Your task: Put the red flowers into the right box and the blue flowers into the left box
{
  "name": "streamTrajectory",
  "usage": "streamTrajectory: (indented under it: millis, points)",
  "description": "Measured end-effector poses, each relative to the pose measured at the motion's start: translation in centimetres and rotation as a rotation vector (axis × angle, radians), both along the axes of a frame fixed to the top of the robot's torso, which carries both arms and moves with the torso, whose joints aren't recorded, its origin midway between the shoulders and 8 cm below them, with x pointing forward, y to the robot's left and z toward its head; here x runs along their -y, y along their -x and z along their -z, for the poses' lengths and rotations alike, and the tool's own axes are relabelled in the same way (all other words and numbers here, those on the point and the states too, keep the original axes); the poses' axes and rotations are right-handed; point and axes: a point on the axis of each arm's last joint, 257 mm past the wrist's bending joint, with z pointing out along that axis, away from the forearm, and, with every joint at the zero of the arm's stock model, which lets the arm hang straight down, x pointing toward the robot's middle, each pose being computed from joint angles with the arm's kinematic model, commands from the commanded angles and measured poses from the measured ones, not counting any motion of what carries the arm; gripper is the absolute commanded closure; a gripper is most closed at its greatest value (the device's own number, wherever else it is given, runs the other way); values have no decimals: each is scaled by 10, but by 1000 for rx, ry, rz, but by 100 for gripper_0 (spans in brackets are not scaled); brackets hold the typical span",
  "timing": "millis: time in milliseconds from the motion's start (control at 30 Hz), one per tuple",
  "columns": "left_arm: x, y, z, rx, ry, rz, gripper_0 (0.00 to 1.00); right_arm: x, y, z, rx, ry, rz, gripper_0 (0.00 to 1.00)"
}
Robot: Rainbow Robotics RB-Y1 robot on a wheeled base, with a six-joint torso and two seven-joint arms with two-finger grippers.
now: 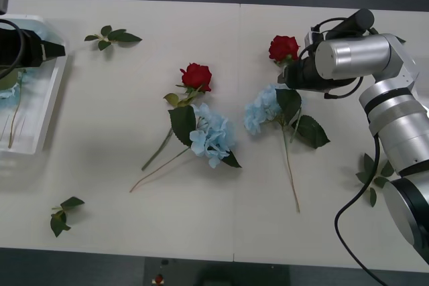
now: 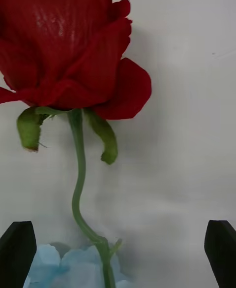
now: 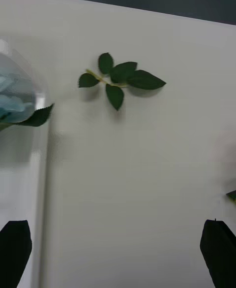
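Front view: on the white table (image 1: 134,232) the right gripper (image 1: 285,80) hangs low over the far red flower, a deep-red artificial rose (image 1: 283,47) on a thin green stem, its tips just on the near side of the bloom and above the pale-blue puffy hydrangea cluster (image 1: 260,110) that lies there with its big dark-green leaves and long stem. In the right wrist view the same rose (image 2: 64,42) is close ahead, its curving stem running between the two black fingertips (image 2: 16,251), which stand spread wide at the corners and touch nothing; a bit of the blue cluster (image 2: 64,268) shows between them.

Nearer the middle of the table lie a second red rose (image 1: 196,76) and a second blue hydrangea cluster (image 1: 213,135), touching each other, their stems trailing toward the near left.

The left gripper (image 1: 57,49) hovers at the left edge over the left box, a shallow translucent white plastic tray with ribbed walls (image 1: 50,108); a blue flower (image 1: 8,92) lies inside it, partly hidden by the arm. In the left wrist view the black fingertips (image 3: 14,248) are also wide apart and empty, with the tray's rounded corner (image 3: 42,91) and the blue bloom (image 3: 12,101) in it to one side.

Loose green leaf sprigs lie on the table: one at the far left (image 1: 110,35), seen also from the left wrist (image 3: 118,79), one at the near left (image 1: 62,216), and one near the right arm (image 1: 372,175).
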Motion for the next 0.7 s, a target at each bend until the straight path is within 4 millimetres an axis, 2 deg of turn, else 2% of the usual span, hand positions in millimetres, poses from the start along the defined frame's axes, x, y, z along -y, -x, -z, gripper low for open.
streamTrajectory:
  millis: [233,467,500,533,567,633,700]
  points:
    - [81,-27,28,29,-36,59,0,-3,2,5,-2,46,-20,0]
    - [163,-26,61,10,-111,183,0,1,-3,16,19,83,-20,0]
    - [171,-24,64,5,-115,199,0,1,-2,18,15,82,-18,9]
    - [178,-23,67,1,-118,213,0,0,-2,19,14,78,-16,30]
    - [185,-22,70,2,-118,225,0,-2,-2,18,15,75,-15,38]
    - [197,-20,73,9,-121,246,0,-3,-3,18,17,74,-13,72]
    - [206,-19,78,17,-136,261,0,-3,-3,18,17,78,-13,88]
